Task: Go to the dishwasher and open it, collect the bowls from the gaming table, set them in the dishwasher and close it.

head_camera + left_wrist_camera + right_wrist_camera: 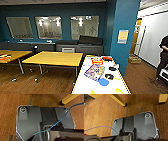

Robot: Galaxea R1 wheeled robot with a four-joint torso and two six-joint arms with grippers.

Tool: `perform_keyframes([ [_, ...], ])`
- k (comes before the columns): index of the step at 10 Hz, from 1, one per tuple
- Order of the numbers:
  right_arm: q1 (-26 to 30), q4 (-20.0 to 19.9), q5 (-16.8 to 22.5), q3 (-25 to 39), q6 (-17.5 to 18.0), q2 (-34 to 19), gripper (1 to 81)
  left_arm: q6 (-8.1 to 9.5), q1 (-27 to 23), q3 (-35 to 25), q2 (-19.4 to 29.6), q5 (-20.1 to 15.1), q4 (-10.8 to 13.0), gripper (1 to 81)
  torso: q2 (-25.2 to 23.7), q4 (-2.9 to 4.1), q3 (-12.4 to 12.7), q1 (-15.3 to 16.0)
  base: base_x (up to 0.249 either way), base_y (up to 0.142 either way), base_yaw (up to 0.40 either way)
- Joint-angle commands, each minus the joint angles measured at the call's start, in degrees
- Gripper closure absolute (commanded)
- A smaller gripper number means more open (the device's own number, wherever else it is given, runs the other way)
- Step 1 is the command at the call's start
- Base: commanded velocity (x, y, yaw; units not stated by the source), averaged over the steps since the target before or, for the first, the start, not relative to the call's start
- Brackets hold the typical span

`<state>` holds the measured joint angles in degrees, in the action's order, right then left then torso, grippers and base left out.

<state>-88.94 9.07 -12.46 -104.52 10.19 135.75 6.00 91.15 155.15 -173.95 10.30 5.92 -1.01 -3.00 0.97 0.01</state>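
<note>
Bowls (103,81) among clutter on the gaming table (82,86); state of either claw impossible to tell.

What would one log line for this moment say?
place: room with teal walls | ahead: gaming table with blue bowl, game box | right: person | arms: over wood floor

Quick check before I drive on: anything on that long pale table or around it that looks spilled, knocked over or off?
No spill or damage stands out. The gaming table holds loose clutter: a colourful box lying askew, a blue round item, small dark things. A cardboard box sits on the floor by the teal pillar; a person stands at the right.
</note>
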Motion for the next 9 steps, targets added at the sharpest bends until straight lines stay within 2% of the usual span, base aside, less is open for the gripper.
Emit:
perform_keyframes([
  [1,2.93,-1.86,-5.21,16.11,2.55,-16.45,1.0,-0.11,-3.03,-0.20,0.18,-2.39,0.40,1.0,0.00,0.00,0.00,0.00,0.000,0.000,0.000],
  [2,3.80,-1.60,-5.91,20.91,3.95,-21.43,1.0,-0.11,-3.12,-0.11,0.00,-2.48,0.05,1.0,0.00,0.00,0.00,0.00,0.000,0.000,0.000],
  [4,6.09,-1.69,-6.70,26.11,5.26,-28.11,1.0,-0.11,-3.12,-0.02,0.00,-2.48,-0.12,1.0,0.00,0.00,0.00,0.00,0.000,0.000,0.000],
  [5,7.67,-1.69,-6.70,27.54,6.77,-30.95,1.0,-0.11,-3.12,-0.02,0.00,-2.48,-0.12,1.0,0.00,-2.07,0.00,0.00,0.000,0.000,0.000],
  [6,9.77,-1.69,-6.53,28.42,8.27,-32.89,1.0,-0.11,-3.12,-0.02,-0.09,-2.48,-0.12,1.0,0.00,-1.68,-1.62,0.00,0.000,0.000,0.000],
  [7,12.32,-1.95,-5.82,29.65,9.06,-34.73,1.0,-0.11,-3.21,-0.02,-0.09,-2.48,-0.12,1.0,0.00,-0.99,-2.01,0.00,0.000,0.000,0.000],
  [8,14.70,-1.77,-5.13,31.22,10.28,-36.74,1.0,-0.11,-3.30,-0.02,-0.18,-2.57,-0.12,1.0,0.00,-1.38,-2.67,-0.01,0.000,0.000,0.000],
  [9,16.98,-1.77,-4.17,32.19,10.99,-38.23,1.0,-0.11,-3.30,-0.02,-0.26,-2.65,-0.12,1.0,0.00,-1.42,-3.45,-0.01,0.000,0.000,0.000],
])
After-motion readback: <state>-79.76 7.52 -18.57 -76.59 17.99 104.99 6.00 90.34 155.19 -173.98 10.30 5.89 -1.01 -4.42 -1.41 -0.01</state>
